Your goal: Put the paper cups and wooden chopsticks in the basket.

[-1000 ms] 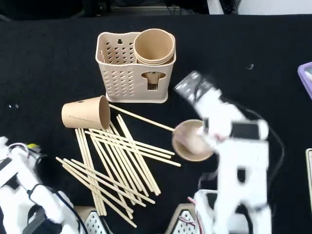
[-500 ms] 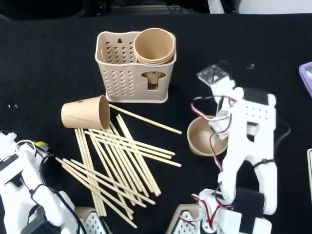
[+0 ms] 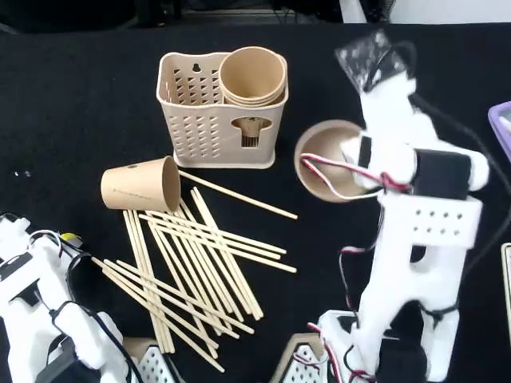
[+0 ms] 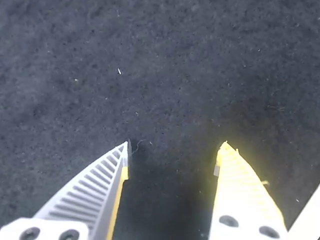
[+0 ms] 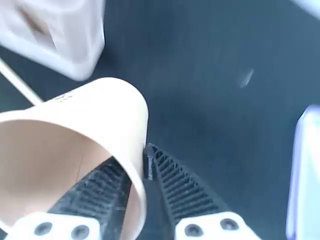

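Black table (image 3: 96,96), everything sits on it.

Right arm (image 3: 423,239): white, stands up from the near edge and leans in toward the basket's right side.

Left arm (image 3: 40,319): folded low at the near left corner, gripper close beside the left ends of the chopsticks.

Basket (image 3: 196,128): beige, perforated, upright at the far middle. Its right compartment has stacked cups (image 3: 252,76), mouths up.

Chopsticks (image 3: 192,263): loose fan on the table in front of the basket, overlapping each other. One single chopstick (image 3: 239,195) lies apart, slanting from the lying cup toward the right.

Lying cup (image 3: 140,185): on its side, front-left of the basket, mouth facing right, right at the top of the chopstick fan.

Held cup (image 3: 327,159): just right of the basket, not touching it, mouth tilted up toward the high camera.

Right gripper (image 5: 136,161): clamped on the held cup's rim wall, one finger inside, one outside.

Left gripper (image 4: 172,150): jaws spread, nothing between them, bare black cloth below.

Purple object (image 3: 501,124): partly in view at the table's right edge.
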`<state>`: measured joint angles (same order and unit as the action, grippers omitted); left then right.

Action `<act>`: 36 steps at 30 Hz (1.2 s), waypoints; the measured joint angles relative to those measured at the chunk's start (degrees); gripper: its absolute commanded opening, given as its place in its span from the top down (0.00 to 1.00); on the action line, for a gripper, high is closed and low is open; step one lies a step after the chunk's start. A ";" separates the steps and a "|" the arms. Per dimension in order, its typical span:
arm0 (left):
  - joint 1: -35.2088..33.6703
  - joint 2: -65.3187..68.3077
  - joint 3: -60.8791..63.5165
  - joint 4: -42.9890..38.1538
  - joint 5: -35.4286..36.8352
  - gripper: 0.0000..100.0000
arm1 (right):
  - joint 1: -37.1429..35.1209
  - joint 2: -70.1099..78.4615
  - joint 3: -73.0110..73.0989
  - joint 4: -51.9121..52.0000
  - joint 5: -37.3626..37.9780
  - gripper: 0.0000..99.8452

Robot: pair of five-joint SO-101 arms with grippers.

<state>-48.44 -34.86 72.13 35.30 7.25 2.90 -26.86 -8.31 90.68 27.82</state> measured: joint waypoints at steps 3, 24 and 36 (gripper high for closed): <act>0.00 0.00 0.00 0.00 -0.26 0.72 | -5.80 2.02 -9.85 -0.62 -1.67 0.99; 2.64 0.00 0.88 -0.09 -3.25 0.72 | -13.89 42.46 -51.08 3.96 -10.11 0.99; 2.64 0.00 0.88 -0.09 -3.34 0.72 | -16.88 47.65 -56.62 7.56 -10.11 0.84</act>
<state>-45.80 -34.86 73.01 35.21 3.91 -13.98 20.79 -64.92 98.24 17.71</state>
